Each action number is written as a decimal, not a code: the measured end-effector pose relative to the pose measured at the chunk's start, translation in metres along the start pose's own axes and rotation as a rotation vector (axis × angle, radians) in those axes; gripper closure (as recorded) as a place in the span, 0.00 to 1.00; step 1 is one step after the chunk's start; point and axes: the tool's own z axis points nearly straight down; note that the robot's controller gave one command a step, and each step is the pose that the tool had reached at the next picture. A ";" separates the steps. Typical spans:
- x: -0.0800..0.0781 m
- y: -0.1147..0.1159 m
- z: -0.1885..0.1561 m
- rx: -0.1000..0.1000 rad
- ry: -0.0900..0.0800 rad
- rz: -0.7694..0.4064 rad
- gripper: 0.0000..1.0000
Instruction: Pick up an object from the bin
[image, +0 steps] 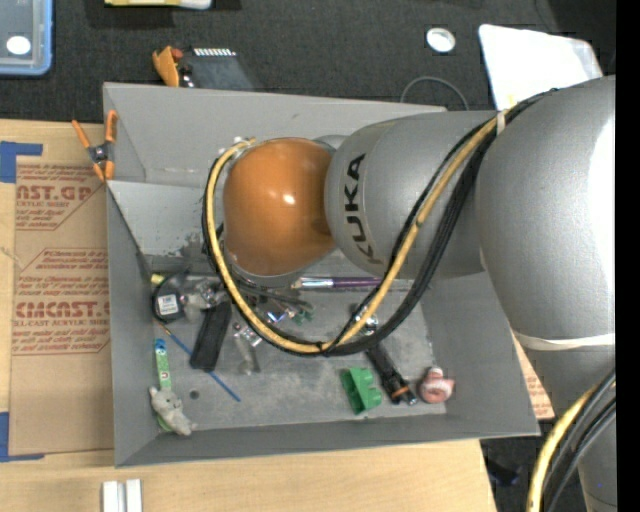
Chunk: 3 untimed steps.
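Observation:
My gripper (262, 296) is low in the left half of the bin, mostly hidden under the arm's wrist. Just left of it a black oblong block (210, 335) lies slanted on the floor. A small silvery metal piece (247, 350) lies right below the gripper. A small black and yellow thing (166, 305) rests near the left wall. A purple pen (335, 284) lies flat, sticking out to the gripper's right. Nothing shows held.
Along the left wall lie a green stick (160, 366) and a pale grey lump (171, 412), with a thin blue rod (218, 380) nearby. At the front right are a green block (361, 390), a black marker (386, 374) and a pink round thing (436, 385).

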 end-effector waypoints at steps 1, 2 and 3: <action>-0.017 -0.023 0.054 0.003 -0.008 -0.420 0.00; -0.020 -0.029 0.066 0.000 -0.010 -0.445 1.00; -0.020 -0.029 0.066 0.000 -0.010 -0.445 1.00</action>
